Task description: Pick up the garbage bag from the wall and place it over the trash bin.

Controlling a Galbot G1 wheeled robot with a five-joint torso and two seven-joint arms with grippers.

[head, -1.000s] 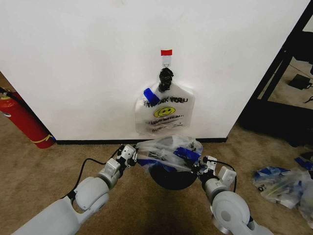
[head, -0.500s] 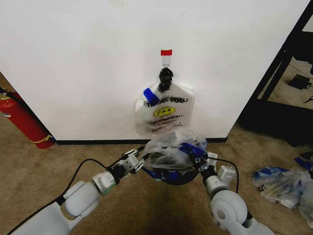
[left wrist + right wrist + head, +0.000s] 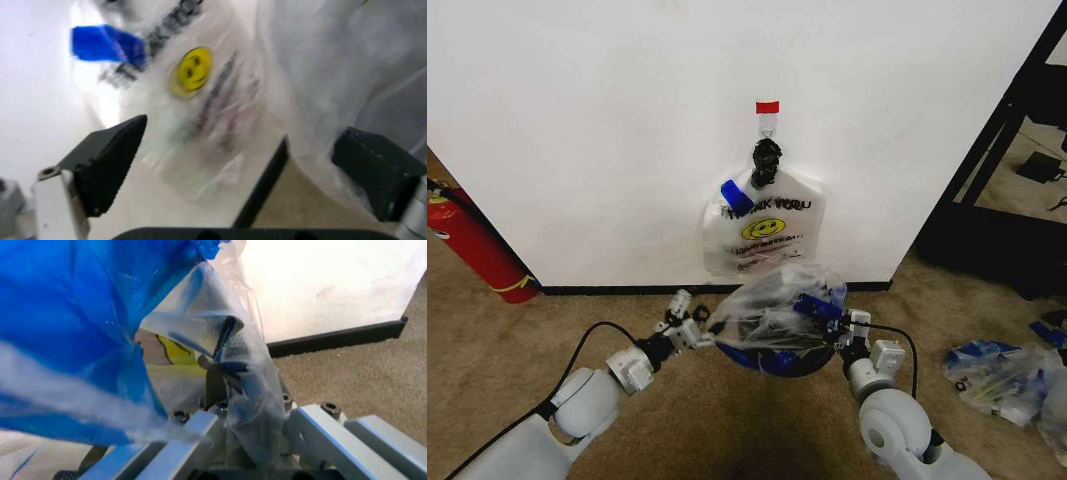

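The left gripper (image 3: 695, 322) has moved left, fingers spread, off the crinkly clear blue-taped garbage bag (image 3: 772, 315). The right gripper (image 3: 835, 328) pinches the bag (over the round black mesh trash bin (image 3: 782, 362)).

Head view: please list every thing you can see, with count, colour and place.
garbage bag: one, clear with blue patches, held over the trash bin
trash bin: one, black, on the carpet below the bag
wall: one, white with black baseboard, behind everything
hook: one, red-topped, on the wall
smiley bag: one, white with yellow face, hanging under the hook
fire extinguisher: one, red, far left by the wall
bag heap: one, clear and blue, on the carpet at right
left gripper: one, open, at the bag's left edge
right gripper: one, shut on the bag's right edge
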